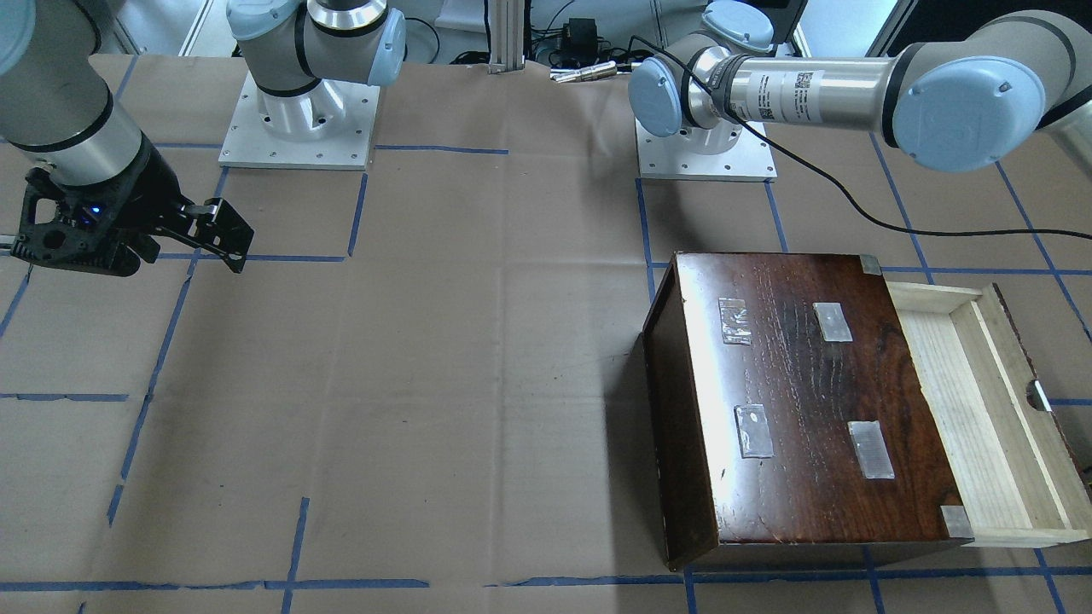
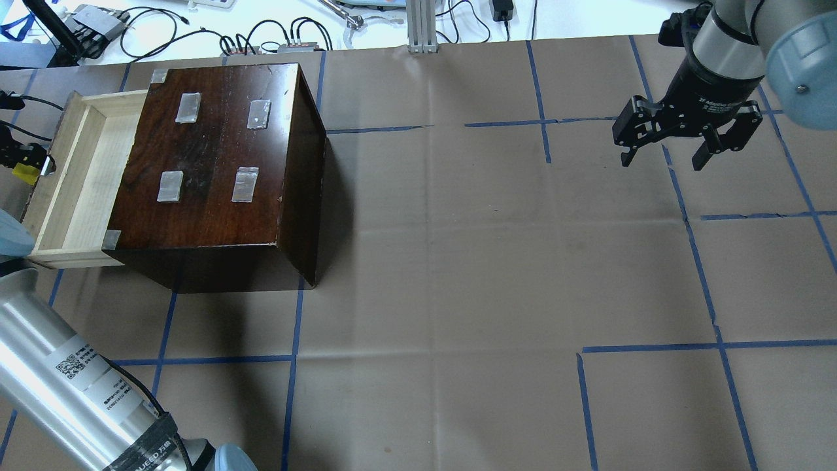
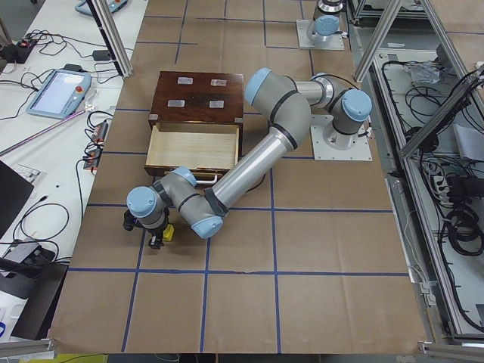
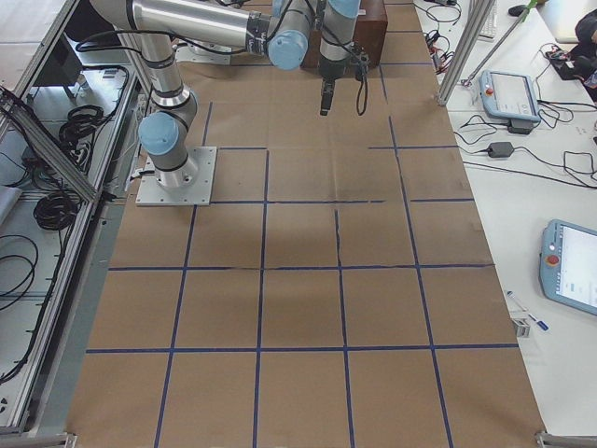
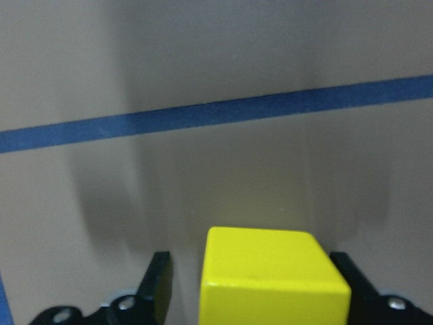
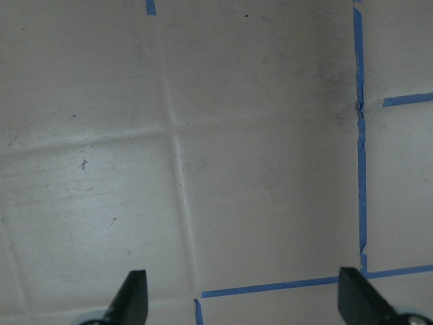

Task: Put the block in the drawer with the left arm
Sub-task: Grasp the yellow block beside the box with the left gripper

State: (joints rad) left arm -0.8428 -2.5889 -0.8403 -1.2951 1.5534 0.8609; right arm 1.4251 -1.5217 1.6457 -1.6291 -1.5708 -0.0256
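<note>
Block (image 5: 274, 271) sits between the left gripper (image 5: 250, 265) fingers, just out in front of the pulled-out drawer (image 2: 85, 167), so it's not in there yet. One finger looks pressed against it, but a sliver of brown paper (image 5: 203, 54) shows on the other side, so I can't tell if the jaws bite or only straddle it. Looks like the grab step to me. Next you'd want a firm squeeze, enough lift to clear the front panel (image 2: 44, 203), then carry over the tray and release. Right gripper (image 2: 662, 160) hangs spread wide, well apart.
</note>
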